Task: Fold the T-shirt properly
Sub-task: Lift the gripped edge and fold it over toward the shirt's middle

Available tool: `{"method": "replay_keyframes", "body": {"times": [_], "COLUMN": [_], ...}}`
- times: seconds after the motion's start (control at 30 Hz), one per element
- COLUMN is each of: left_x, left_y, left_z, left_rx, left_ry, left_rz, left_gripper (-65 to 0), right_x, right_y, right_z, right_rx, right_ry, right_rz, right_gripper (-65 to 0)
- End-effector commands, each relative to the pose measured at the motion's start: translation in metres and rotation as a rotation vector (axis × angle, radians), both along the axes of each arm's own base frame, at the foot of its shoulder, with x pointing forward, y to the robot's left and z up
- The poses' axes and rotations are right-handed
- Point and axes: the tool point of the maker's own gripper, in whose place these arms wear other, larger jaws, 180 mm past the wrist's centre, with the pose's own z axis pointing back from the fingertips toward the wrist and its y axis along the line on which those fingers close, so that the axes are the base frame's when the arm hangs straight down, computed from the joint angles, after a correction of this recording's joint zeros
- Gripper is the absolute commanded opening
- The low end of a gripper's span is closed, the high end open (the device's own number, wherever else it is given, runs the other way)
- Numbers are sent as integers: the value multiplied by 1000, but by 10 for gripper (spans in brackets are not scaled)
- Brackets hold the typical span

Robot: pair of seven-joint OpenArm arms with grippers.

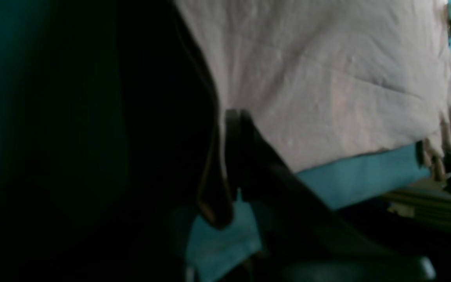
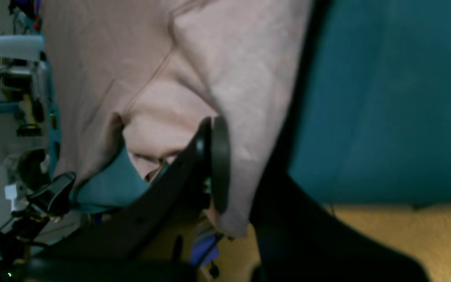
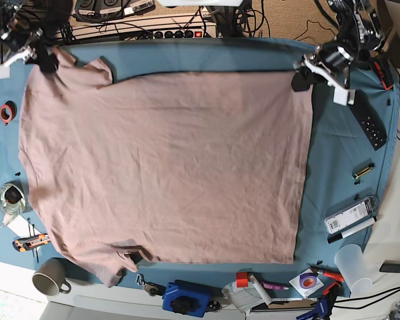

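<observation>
The mauve T-shirt [image 3: 167,167] lies spread flat and wrinkled over the teal table cloth [image 3: 347,173], collar end toward the base view's left. My left gripper [image 3: 304,75] is at the shirt's far right corner, shut on the fabric edge. In the left wrist view its fingers [image 1: 233,156] pinch the T-shirt [image 1: 327,78] hem. My right gripper [image 3: 45,59] is at the far left corner, by the sleeve. It is shut on the T-shirt [image 2: 225,66], whose cloth drapes over the closed fingers [image 2: 219,164].
A black remote [image 3: 368,119], pens and a boxed item [image 3: 350,220] lie right of the shirt. A mug [image 3: 49,277], a blue device [image 3: 187,299], a plastic cup [image 3: 353,263] and small tools line the front edge. A red tape roll [image 3: 7,112] sits at left.
</observation>
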Motion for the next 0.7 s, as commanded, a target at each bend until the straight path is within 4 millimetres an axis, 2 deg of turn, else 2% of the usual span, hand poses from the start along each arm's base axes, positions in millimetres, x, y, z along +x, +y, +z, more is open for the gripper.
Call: {"method": "replay_keyframes", "body": {"times": [0.0, 0.27, 0.47, 0.67], "left_x": [1, -15, -37, -38], "left_y": [3, 20, 36, 41], "left_z": [7, 11, 19, 28], "left_rx": [18, 55, 50, 40], "left_ry": [-19, 18, 40, 18], "left_rz": [-5, 56, 105, 118], "left_gripper": [-650, -650, -650, -650], "right_x": [3, -5, -25, -24], "right_y": [-10, -15, -14, -8], "right_z": [14, 37, 52, 62], "right_rx": [-38, -99, -160, -193], "right_ry": [-29, -61, -56, -86], "right_rz": [4, 21, 29, 39], "right_gripper": [-650, -650, -650, -650]}}
